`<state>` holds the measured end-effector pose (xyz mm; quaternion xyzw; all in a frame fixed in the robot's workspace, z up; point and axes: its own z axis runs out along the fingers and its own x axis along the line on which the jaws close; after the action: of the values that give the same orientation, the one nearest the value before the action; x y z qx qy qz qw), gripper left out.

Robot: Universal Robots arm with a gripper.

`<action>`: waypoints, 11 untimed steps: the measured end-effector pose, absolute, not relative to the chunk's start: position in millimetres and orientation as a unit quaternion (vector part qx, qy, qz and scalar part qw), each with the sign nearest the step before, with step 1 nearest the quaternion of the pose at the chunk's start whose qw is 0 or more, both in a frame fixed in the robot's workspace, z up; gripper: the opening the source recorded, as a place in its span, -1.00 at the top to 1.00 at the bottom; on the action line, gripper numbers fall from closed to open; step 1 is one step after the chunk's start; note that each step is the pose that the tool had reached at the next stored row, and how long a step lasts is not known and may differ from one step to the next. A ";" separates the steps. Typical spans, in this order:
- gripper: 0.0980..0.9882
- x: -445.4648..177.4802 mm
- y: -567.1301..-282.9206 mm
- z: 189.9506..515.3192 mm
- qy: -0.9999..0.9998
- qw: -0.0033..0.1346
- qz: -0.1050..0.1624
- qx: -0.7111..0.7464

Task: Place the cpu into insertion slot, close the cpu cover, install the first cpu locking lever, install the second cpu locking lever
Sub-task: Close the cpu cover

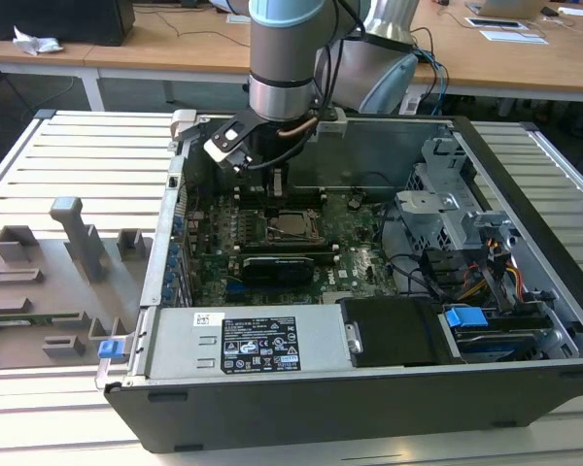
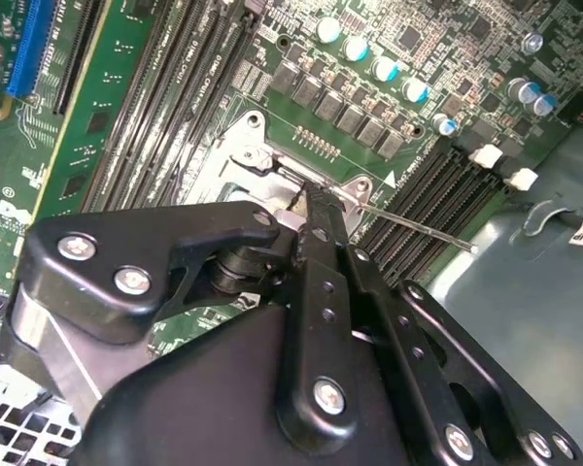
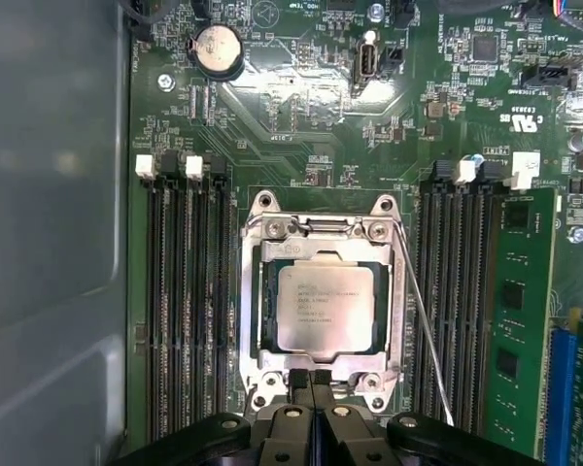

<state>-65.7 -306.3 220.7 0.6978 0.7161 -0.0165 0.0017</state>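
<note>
The cpu (image 3: 325, 309), a silver-grey square chip, lies flat in the insertion slot (image 3: 321, 225) on the green board. The cpu cover (image 3: 393, 320) lies down around it as a silver frame. My gripper (image 3: 311, 383) is shut, and its black fingertips rest together at the middle of one edge of the cover. In the second wrist view the gripper (image 2: 307, 200) touches the socket's metal frame. One thin wire locking lever (image 3: 424, 325) stands out at an angle from the frame's side, also seen as the lever (image 2: 418, 228). In the exterior view the gripper (image 1: 277, 184) hangs just behind the cpu (image 1: 291, 224).
Black memory slots (image 3: 189, 311) flank the socket on both sides, beside a green card (image 3: 525, 311). The grey case wall (image 3: 49, 243) is close by. A power supply (image 1: 243, 340) and drive cage (image 1: 447, 194) fill the case. A grey fixture tray (image 1: 49, 282) lies outside it.
</note>
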 end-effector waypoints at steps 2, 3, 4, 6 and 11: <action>0.98 -64.0 -306.3 220.7 0.716 0.001 -0.017 0.698; 0.98 -61.6 -306.4 220.8 0.716 0.000 -0.018 0.698; 0.98 -58.3 -306.3 220.7 0.716 -0.001 -0.019 0.698; 0.98 -45.3 -306.3 220.7 0.716 -0.007 -0.025 0.698; 0.98 -9.0 -306.4 220.5 0.716 -0.023 -0.041 0.697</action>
<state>-9.0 -306.4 220.5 0.6968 0.7157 -0.0410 -0.0231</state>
